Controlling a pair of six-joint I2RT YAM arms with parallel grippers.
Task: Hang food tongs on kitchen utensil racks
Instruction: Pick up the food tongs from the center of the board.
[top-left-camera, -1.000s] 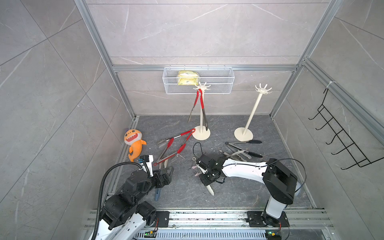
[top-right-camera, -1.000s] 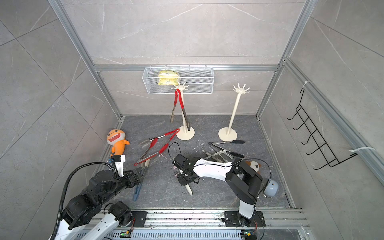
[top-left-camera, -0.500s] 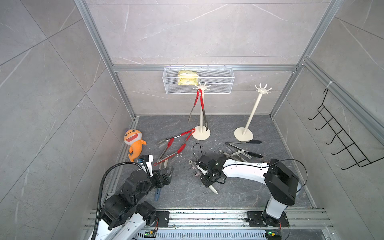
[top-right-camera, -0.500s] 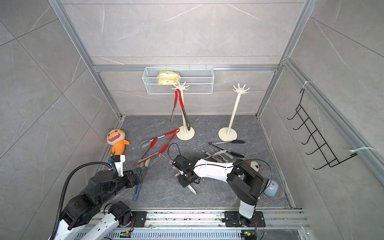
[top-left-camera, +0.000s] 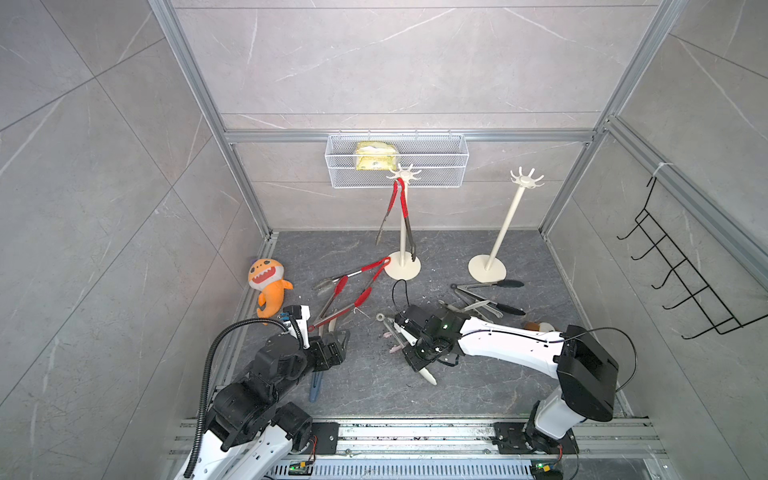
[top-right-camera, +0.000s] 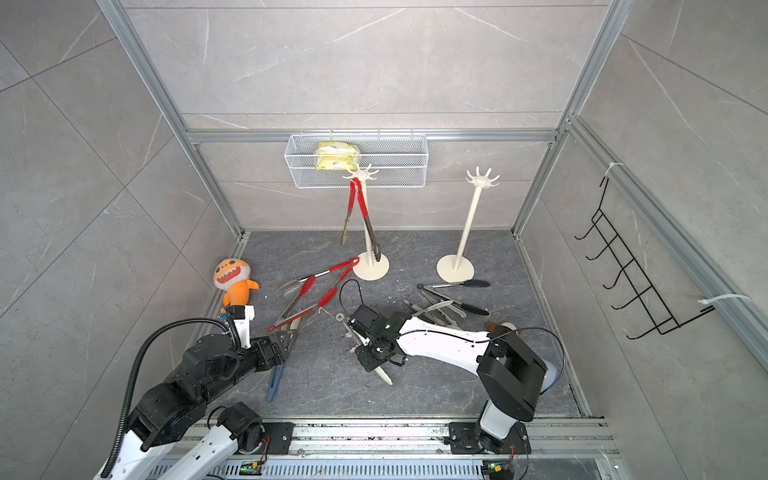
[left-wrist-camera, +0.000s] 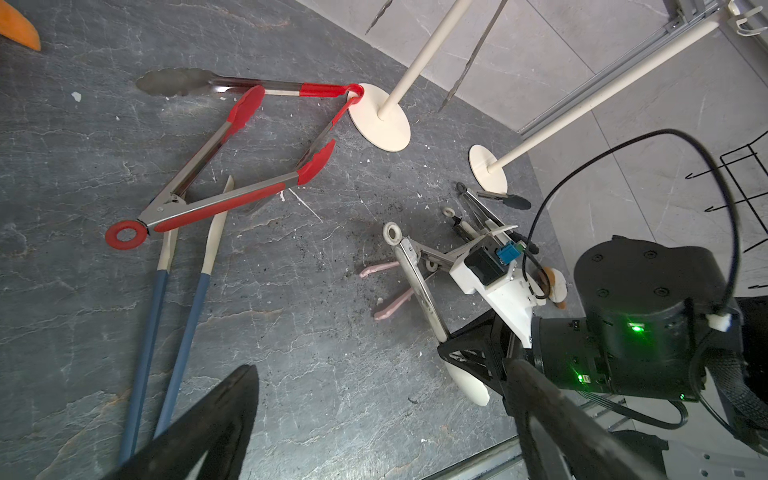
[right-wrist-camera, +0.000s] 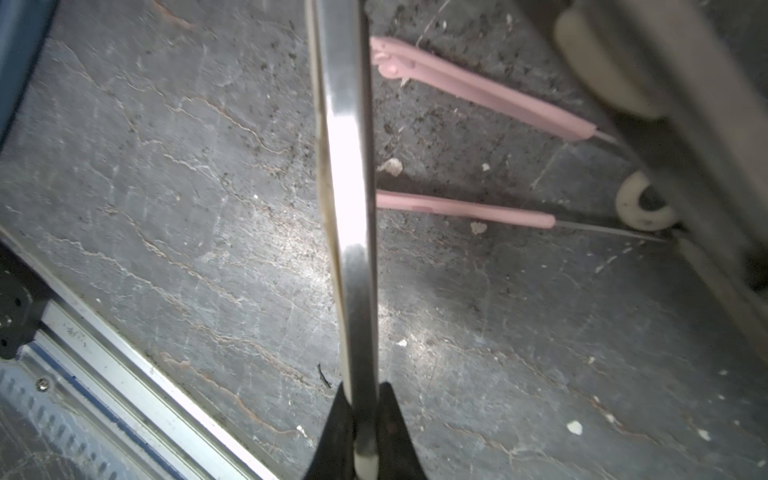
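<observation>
tongs (left-wrist-camera: 419, 286) of steel sit pinched in the right gripper (right-wrist-camera: 361, 419), its jaws pressed onto one thin arm, low over the floor (top-left-camera: 374, 395) and well apart from the bare rack (top-left-camera: 505, 224) at the back. gripped by so narrow a blade, they may swivel or slip on the lift; the ring end could miss the prongs (top-left-camera: 527, 179) or knock the rack over. pink tongs (right-wrist-camera: 478, 208) just beneath may snag. the left gripper (top-left-camera: 340, 340) hangs spread, empty.
</observation>
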